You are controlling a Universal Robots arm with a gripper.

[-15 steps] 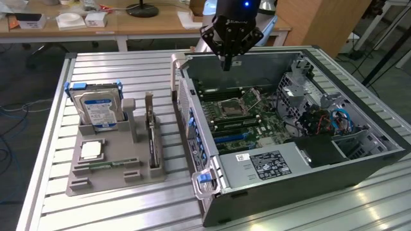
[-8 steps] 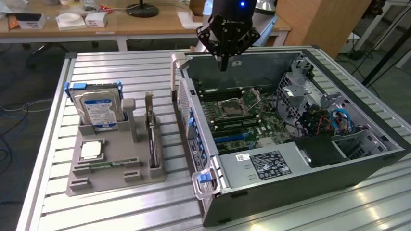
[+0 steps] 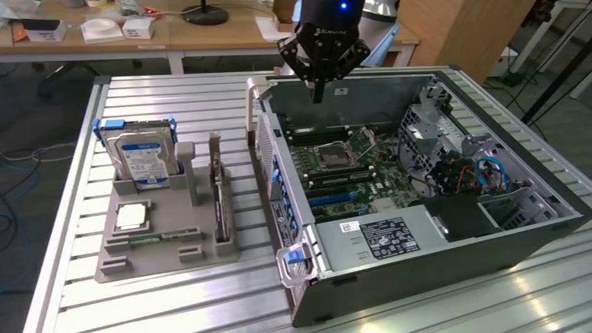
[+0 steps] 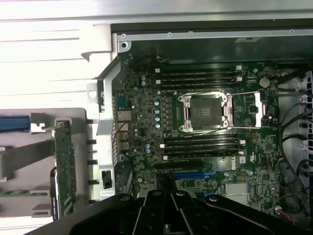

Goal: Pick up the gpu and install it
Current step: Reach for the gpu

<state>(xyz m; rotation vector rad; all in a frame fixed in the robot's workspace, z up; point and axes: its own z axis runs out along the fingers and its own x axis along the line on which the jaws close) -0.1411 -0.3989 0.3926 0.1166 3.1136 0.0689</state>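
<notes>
The gpu (image 3: 218, 198) is a thin dark card standing on edge in a slot of the grey holder (image 3: 166, 260), at the exterior view's left of the open computer case (image 3: 416, 270). In the wrist view the gpu (image 4: 64, 164) appears edge on as a green strip beside the case wall. My gripper (image 3: 317, 94) hangs over the far rim of the case, above the motherboard (image 3: 356, 170) and well apart from the gpu. Its fingers are shut with nothing between them. The black gripper (image 4: 169, 193) reaches into the wrist view above the motherboard (image 4: 142, 127).
A silver blue-labelled hard drive (image 3: 141, 158) stands upright in the holder, with a processor chip (image 3: 132, 216) and a small green memory stick (image 3: 152, 238) lying in front of it. Inside the case are blue cables (image 3: 489, 173), a drive cage and a blue slot (image 4: 188, 174).
</notes>
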